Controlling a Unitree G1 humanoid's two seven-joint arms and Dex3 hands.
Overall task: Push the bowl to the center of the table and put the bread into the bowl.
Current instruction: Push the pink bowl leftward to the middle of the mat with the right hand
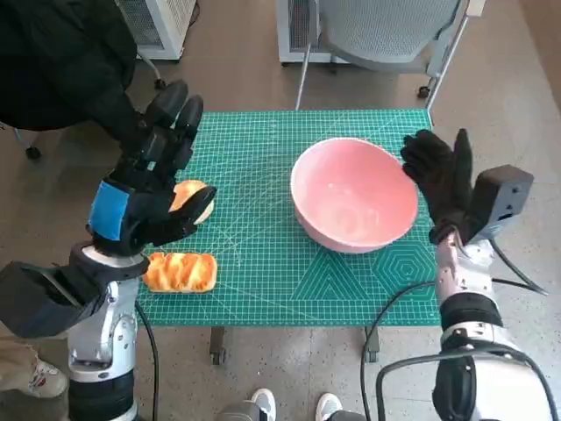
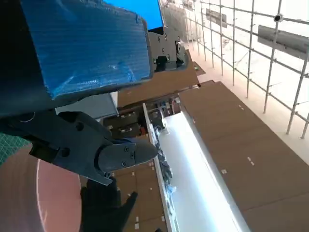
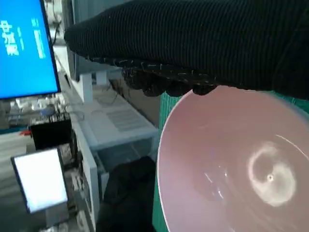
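Two breads on desk (image 1: 263,289): one (image 1: 195,200) under open left hand (image 1: 145,197), not held, other (image 1: 180,271) lying loose nearby. Right hand (image 1: 441,180), fingers spread, flat against bowl (image 1: 353,195) rim: push step, bowl right of center. Next: shove leftward, then drop bread in.

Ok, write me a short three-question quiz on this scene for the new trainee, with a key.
1. True or false: the pink bowl already has bread in it.
2. How many bread pieces are on the green mat?
3. Which hand is against the bowl's rim? A) left hand B) right hand C) neither

Key:
1. False. The bowl is empty.
2. Two: a round bun under the left hand, and a loaf at the mat's near edge.
3. B. The gloved right hand is at the bowl's outer rim; the left hand is over the bun.
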